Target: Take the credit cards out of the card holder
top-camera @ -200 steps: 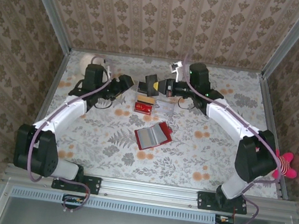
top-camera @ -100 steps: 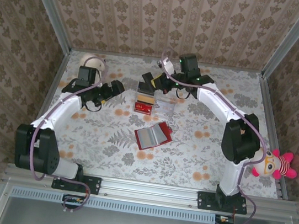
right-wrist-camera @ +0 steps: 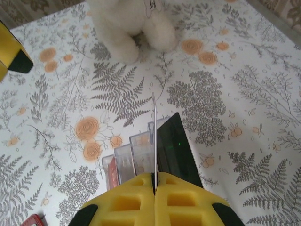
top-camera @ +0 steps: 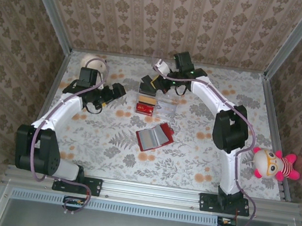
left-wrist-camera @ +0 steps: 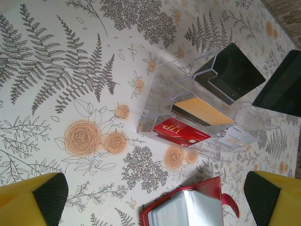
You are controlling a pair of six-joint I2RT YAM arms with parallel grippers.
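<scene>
Your R gripper is pinched tight on a thin credit card, just over the clear tray. L gripper is wide open, empty. The card holder lies open nearby. Line card w/ a free slot, go down slow, then let go.

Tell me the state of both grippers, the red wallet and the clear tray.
Left gripper: open, empty.
Right gripper: shut on a thin card, seen edge-on.
Small red book-like card holder: lying open, sleeves showing.
Clear plastic tray: holds several cards in its slots.
</scene>
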